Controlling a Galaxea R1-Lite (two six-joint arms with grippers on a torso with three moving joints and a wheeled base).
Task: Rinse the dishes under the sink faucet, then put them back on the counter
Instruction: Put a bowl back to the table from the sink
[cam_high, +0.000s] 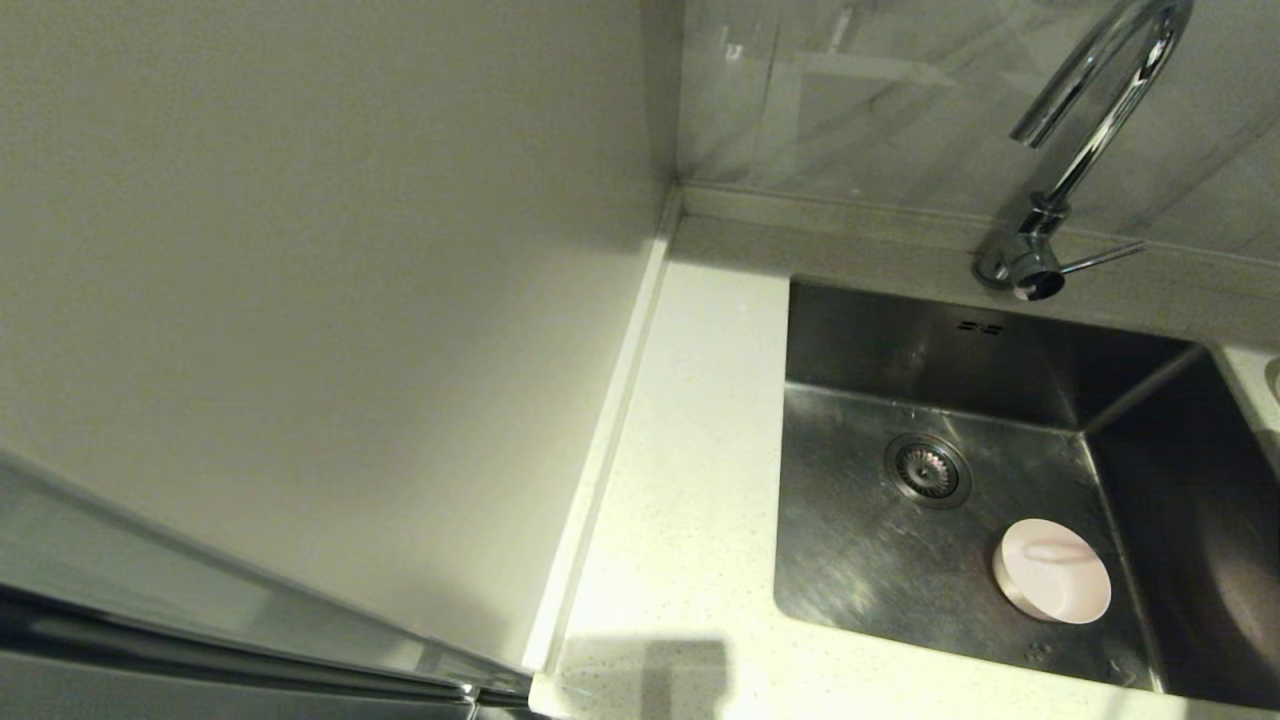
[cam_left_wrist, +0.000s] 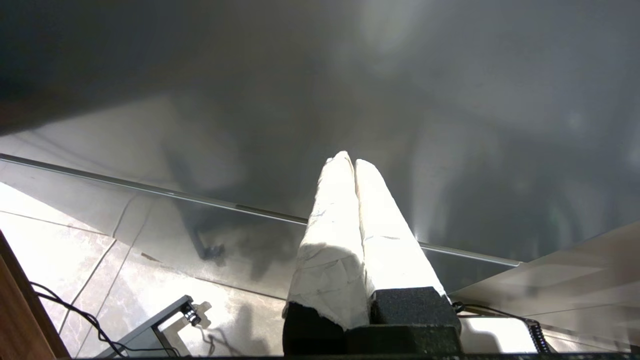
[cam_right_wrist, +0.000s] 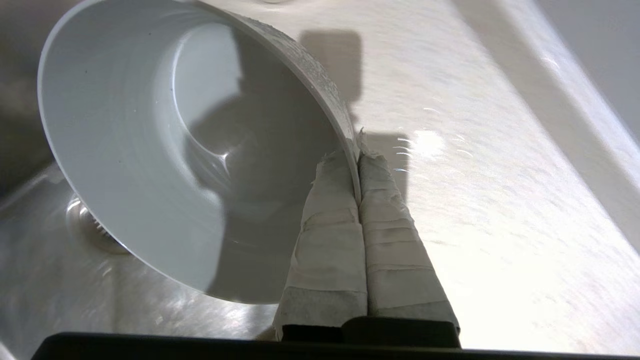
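Right wrist view: right end effector (cam_right_wrist: 358, 165) pinches the rim of a pale bowl (cam_right_wrist: 135, 145), tilted, hanging over the seam between sink (cam_right_wrist: 45, 300) and tabletop (cam_right_wrist: 500, 210); strainer (cam_right_wrist: 92, 232) shows below it. Left end effector (cam_left_wrist: 354, 165) closed on nothing, parked low, above the floor. Head view: pink bowl (cam_high: 1052, 570) lies in the sink's near right part; faucet (cam_high: 1085, 130) stands at the tabletop's far edge. Risk: thin rim pinch; a wet bowl could slip or swing and strike the sink edge.
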